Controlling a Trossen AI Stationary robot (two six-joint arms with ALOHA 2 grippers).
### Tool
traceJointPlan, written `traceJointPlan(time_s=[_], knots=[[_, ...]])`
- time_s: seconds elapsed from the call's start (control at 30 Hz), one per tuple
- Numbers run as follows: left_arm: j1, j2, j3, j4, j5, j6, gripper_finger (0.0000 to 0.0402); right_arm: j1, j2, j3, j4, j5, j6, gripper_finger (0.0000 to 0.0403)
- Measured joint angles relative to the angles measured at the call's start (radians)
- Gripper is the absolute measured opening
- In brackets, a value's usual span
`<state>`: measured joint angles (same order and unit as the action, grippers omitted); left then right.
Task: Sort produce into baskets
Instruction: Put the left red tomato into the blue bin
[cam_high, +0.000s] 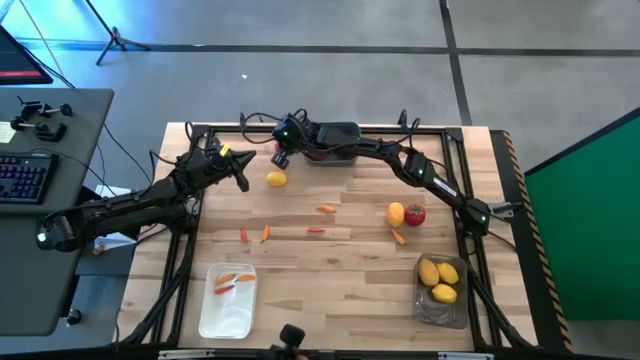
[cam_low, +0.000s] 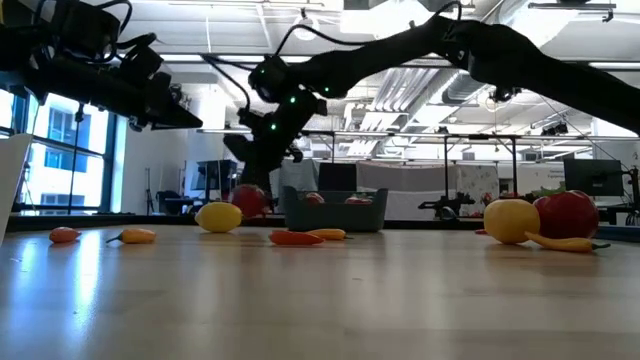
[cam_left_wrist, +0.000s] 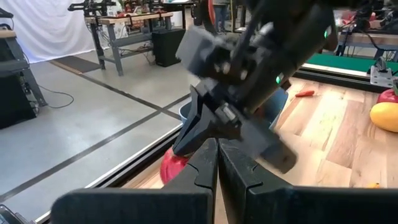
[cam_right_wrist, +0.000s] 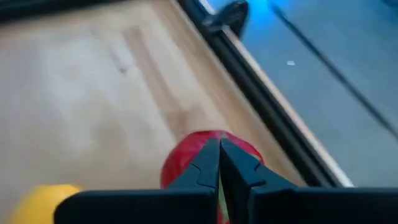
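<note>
Two shut grippers: right gripper over a red tomato.

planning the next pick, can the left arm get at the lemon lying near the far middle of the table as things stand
Probably yes: the left gripper, shut and empty, hovers just beside the lemon with bare table between. The right gripper works close behind, by a red fruit.

The desk is showing pale wood planks with a slight sheen, the red tomato is looking like glossy smooth plastic, and the right pincer fingers are looking like matt black plastic.
</note>
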<state>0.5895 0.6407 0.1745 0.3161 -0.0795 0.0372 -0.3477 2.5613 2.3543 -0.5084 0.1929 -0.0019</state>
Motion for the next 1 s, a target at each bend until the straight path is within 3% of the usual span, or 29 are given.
traceJointPlan(time_s=[0.17,0.37,0.7,1.0], knots=[[0.000,0.000,0.000,-0.004,-0.003,0.000,0.0000,0.000,-0.015,0.000,-0.010,-0.050,0.002,0.0000],[0.000,0.000,0.000,-0.006,-0.003,-0.007,0.0000,0.000,-0.051,0.000,-0.037,-0.036,-0.003,0.0000],[0.000,0.000,0.000,-0.007,-0.003,-0.008,0.0000,-0.055,-0.192,0.001,-0.216,0.109,-0.087,0.0000],[0.000,0.000,0.000,-0.006,-0.003,-0.008,0.0000,-0.126,-0.201,-0.021,-0.333,0.128,-0.077,0.0000]])
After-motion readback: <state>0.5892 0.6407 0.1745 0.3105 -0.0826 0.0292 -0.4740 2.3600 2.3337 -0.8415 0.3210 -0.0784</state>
